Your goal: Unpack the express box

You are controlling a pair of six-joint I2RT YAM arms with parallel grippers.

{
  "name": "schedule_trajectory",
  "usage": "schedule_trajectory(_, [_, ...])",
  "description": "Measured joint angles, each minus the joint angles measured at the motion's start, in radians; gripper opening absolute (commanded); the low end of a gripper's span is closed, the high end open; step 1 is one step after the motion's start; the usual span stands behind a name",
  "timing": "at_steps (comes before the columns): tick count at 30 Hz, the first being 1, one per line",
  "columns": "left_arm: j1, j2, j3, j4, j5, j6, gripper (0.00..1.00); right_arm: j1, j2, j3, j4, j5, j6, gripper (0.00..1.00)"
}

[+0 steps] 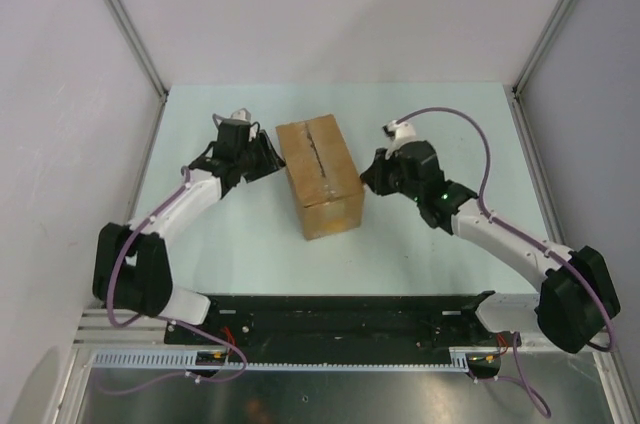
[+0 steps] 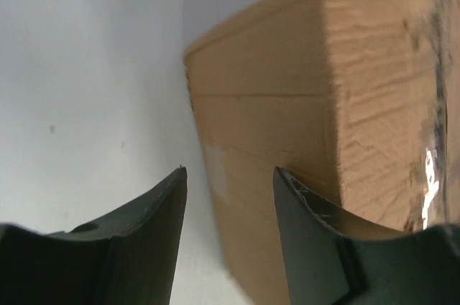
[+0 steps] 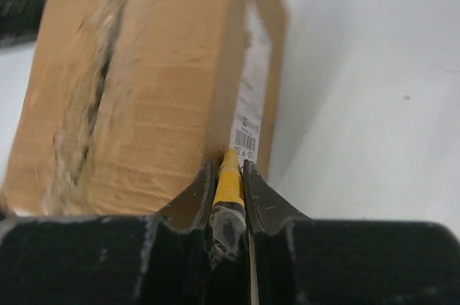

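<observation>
The pale table (image 1: 420,254) leaves bare room on every side of the express box (image 1: 320,176), which stands mid-table with its long axis running away from the arm bases and a ragged centre seam (image 3: 93,96) along its top. The arms flank it, about equally near: the left gripper (image 2: 230,183) sits just beside the left wall toward the far end, jaws apart and clamping nothing. The right gripper (image 3: 230,168) is closed on a yellow utility knife (image 3: 228,179), whose tip is at the right top edge by the white label (image 3: 248,114) — whether touching, I cannot tell.
</observation>
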Motion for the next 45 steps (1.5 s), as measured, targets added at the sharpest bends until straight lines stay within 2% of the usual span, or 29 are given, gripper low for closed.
schedule_trajectory(5, [0.048,0.137,0.121,0.042,0.048,0.035,0.59,0.155,-0.023,-0.005,-0.042,0.033,-0.021,0.0])
schedule_trajectory(11, [0.057,0.217,0.205,0.072,0.105,0.078,0.62,0.222,-0.021,-0.005,-0.043,0.101,-0.003,0.0])
schedule_trajectory(13, [0.066,0.214,0.204,0.074,0.111,0.093,0.67,0.225,-0.025,-0.005,-0.059,0.146,-0.005,0.0])
schedule_trajectory(14, [0.072,0.21,0.204,0.074,0.112,0.1,0.71,0.225,-0.029,-0.005,-0.071,0.164,-0.009,0.0])
schedule_trajectory(15, [0.081,0.2,0.199,0.075,0.113,0.109,0.79,0.225,-0.04,-0.003,-0.092,0.188,-0.019,0.0])
schedule_trajectory(18, [0.109,0.13,0.164,0.071,0.117,0.13,0.9,0.224,-0.089,0.012,-0.138,0.224,-0.058,0.0])
schedule_trajectory(20, [0.129,0.049,0.132,0.067,0.131,0.143,0.93,0.227,-0.138,0.029,-0.147,0.222,-0.097,0.0])
schedule_trajectory(24, [0.142,-0.095,0.09,0.069,0.209,0.164,0.93,0.255,-0.252,0.057,-0.124,0.167,-0.177,0.0])
schedule_trajectory(27, [0.14,-0.168,0.056,0.081,0.309,0.169,0.93,0.286,-0.264,0.114,-0.087,0.086,-0.233,0.0])
schedule_trajectory(31, [0.14,-0.185,-0.011,0.088,0.402,0.17,0.88,0.345,-0.179,0.187,-0.024,-0.008,-0.305,0.0])
schedule_trajectory(36, [0.14,-0.157,-0.07,0.067,0.478,0.167,0.8,0.425,-0.032,0.199,0.026,-0.068,-0.403,0.0])
schedule_trajectory(45, [0.14,-0.15,-0.095,0.061,0.529,0.162,0.79,0.481,0.099,0.224,0.074,-0.078,-0.546,0.0])
